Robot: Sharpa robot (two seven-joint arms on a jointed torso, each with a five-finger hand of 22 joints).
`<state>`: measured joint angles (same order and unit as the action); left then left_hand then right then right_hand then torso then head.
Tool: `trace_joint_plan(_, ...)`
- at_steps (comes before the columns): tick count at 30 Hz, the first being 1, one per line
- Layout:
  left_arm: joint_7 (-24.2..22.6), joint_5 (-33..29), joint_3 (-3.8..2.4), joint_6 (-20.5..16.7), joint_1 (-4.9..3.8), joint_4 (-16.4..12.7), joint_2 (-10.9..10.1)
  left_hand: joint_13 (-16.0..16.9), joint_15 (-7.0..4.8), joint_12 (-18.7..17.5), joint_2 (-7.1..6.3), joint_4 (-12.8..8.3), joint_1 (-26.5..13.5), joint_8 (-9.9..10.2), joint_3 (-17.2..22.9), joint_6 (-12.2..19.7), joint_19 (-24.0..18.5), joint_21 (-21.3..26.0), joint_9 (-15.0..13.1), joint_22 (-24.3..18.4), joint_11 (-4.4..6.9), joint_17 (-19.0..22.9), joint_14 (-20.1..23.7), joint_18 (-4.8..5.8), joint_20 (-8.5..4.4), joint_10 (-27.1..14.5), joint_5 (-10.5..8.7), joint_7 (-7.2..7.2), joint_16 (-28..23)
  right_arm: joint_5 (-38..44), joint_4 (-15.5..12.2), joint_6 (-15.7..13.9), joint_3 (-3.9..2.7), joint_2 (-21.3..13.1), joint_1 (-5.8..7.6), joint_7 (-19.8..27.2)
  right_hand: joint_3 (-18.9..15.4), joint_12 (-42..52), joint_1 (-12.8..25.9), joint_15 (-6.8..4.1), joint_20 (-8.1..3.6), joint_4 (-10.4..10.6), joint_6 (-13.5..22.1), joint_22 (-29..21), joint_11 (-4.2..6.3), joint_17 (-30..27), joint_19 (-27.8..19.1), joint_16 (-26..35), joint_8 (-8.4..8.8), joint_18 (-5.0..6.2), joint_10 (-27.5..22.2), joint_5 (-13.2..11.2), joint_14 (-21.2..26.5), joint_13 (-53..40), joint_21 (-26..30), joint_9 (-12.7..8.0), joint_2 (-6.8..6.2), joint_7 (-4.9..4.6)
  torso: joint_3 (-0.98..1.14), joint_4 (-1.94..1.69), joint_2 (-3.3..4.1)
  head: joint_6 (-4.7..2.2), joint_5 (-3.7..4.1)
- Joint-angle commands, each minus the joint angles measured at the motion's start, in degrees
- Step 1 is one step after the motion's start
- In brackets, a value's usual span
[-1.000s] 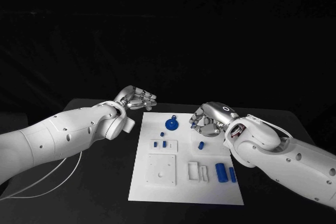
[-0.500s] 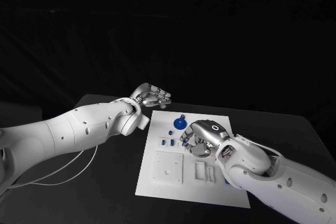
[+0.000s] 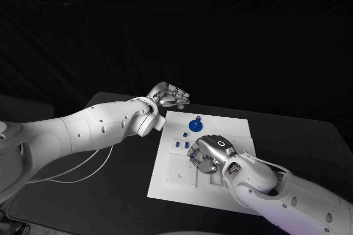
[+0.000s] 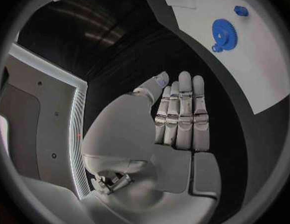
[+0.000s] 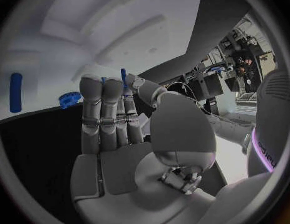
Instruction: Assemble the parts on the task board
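- On the black worktop (image 3: 118, 189), the white task board (image 3: 239, 130) is carrying a loose blue gear (image 3: 196, 125); assembly is looking barely begun.
- Right hand (image 3: 209, 154) is hovering over the board's middle, pinching a thin blue pin (image 5: 123, 78).
- Left hand (image 3: 170, 97) is idling beyond the board, fingers together, holding nothing.

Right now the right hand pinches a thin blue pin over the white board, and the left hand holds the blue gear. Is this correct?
Not quite. The left hand holds nothing: the left wrist view shows its fingers straight and bare, with the blue gear lying apart on the white board. The right hand does pinch the thin blue pin.
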<state>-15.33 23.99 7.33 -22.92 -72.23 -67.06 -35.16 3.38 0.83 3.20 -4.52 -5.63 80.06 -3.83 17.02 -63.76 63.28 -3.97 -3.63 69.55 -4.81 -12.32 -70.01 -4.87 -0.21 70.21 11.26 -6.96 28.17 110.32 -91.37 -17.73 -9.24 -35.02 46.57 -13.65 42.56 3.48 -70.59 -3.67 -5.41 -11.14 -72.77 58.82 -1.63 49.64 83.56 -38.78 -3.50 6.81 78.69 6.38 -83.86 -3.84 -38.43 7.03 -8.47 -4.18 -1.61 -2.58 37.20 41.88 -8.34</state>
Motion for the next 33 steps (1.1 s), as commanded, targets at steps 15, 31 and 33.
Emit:
trace_joint_plan(15,-0.7,-0.8,-0.05,0.3,0.14,0.3,0.4,0.0,0.21,0.3,0.37,0.1,-0.1,0.2,-0.2,0.3,0.4,0.1,0.0,-0.1,-0.02,-0.1,-0.4,0.71,0.1,-0.6,-0.14,-0.18,-0.3,1.1,0.6,0.4,1.43,-0.1,-0.39,0.5,-0.1,0.1,0.0,-0.51,-0.05,-0.4,-0.3,0.5,0.83,-0.4,0.8,-0.4,-0.19,0.89,1.1,0.5,0.1,-0.1,0.9,0.1,0.24,0.06,0.0,-0.04,-0.04,0.06,-0.86)
trace_joint_plan(31,-0.4,-0.8,-0.05,0.8,0.14,0.5,0.4,0.0,0.24,0.3,0.42,0.1,-0.1,0.1,-0.2,0.4,0.4,0.1,0.0,-0.2,-0.06,-0.2,-0.4,0.7,0.13,-0.7,-0.21,-0.19,-0.3,1.0,0.4,0.5,1.72,-0.1,-0.79,0.8,-0.2,0.1,0.1,-0.51,-0.06,-0.6,-0.3,1.1,0.83,-0.6,1.0,-0.5,-0.19,0.87,1.2,0.6,0.1,-0.1,1.4,0.1,0.3,0.07,-0.06,-0.2,-0.02,0.31,-0.74)
trace_joint_plan(33,-0.3,-0.8,-0.05,0.8,0.14,0.5,0.4,0.0,0.24,0.3,0.42,0.1,-0.1,0.1,-0.2,0.4,0.4,0.1,0.0,-0.2,-0.06,-0.2,-0.4,0.7,0.13,-0.7,-0.21,-0.19,-0.3,1.0,0.4,0.7,1.72,-0.1,-0.81,0.7,-0.2,0.1,0.1,-0.52,-0.06,-0.7,-0.4,1.6,0.84,-0.7,1.1,-0.6,-0.2,0.85,1.2,0.7,0.1,-0.1,1.7,0.0,0.37,0.08,-0.07,-0.23,-0.03,0.33,-0.75)
